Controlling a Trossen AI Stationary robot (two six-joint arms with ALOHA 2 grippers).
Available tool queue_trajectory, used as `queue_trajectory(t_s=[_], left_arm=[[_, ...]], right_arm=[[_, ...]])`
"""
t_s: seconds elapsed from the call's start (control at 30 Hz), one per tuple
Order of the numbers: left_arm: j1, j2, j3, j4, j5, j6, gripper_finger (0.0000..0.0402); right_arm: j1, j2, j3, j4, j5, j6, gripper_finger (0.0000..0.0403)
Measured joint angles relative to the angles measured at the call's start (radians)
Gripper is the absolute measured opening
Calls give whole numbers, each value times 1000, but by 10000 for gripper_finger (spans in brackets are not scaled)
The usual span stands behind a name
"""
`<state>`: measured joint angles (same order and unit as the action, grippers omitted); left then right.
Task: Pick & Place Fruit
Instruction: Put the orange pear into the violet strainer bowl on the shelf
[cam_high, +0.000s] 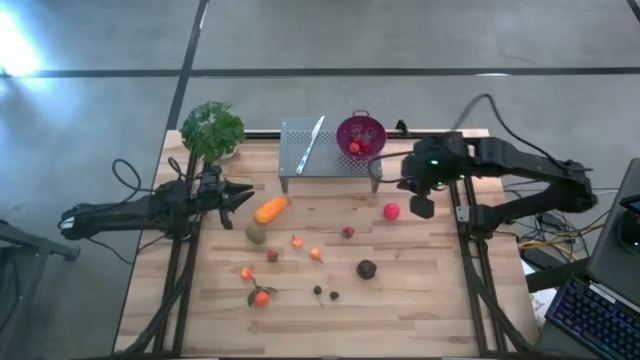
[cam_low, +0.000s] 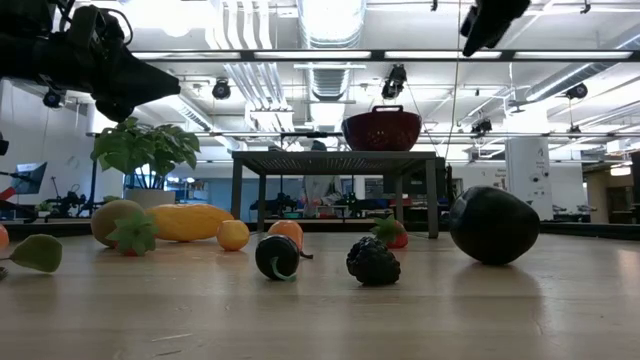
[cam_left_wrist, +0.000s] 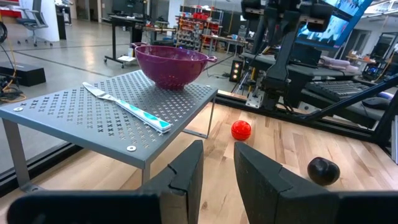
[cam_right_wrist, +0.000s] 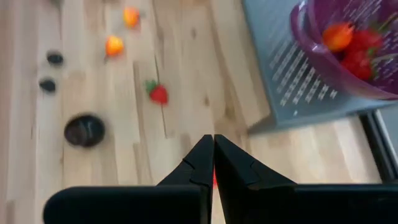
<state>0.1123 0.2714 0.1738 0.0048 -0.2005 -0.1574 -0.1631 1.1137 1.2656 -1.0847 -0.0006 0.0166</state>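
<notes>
Several toy fruits lie on the wooden table: an elongated orange one (cam_high: 270, 209), an olive-green one (cam_high: 256, 233), a red ball (cam_high: 391, 211), a dark purple ball (cam_high: 367, 268), a small strawberry (cam_high: 348, 232) and tiny pieces nearer the front. More red fruit lies in the purple colander (cam_high: 360, 135) on the grey perforated stand (cam_high: 300, 150). My right gripper (cam_right_wrist: 213, 142) hangs shut and empty above the table, just right of the red ball (cam_left_wrist: 241, 130). My left gripper (cam_left_wrist: 217, 149) waits level at the left, open, with nothing between its fingers.
A leafy plant (cam_high: 212, 130) stands at the far left corner. A white utensil (cam_high: 310, 142) lies on the stand beside the colander. Bare wood shows at the near right of the table (cam_high: 430, 310). Cables and a keyboard (cam_high: 590, 315) lie off the right edge.
</notes>
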Motion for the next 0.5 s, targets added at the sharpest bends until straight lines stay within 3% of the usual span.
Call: queue_trajectory(t_s=[0.27,0.5], left_arm=[[0,0,0,0,0,0,96],[0,0,0,0,0,0,96]], right_arm=[[0,-300,-317,396,0,-48,8],[0,-465,-491,552,0,-48,8]])
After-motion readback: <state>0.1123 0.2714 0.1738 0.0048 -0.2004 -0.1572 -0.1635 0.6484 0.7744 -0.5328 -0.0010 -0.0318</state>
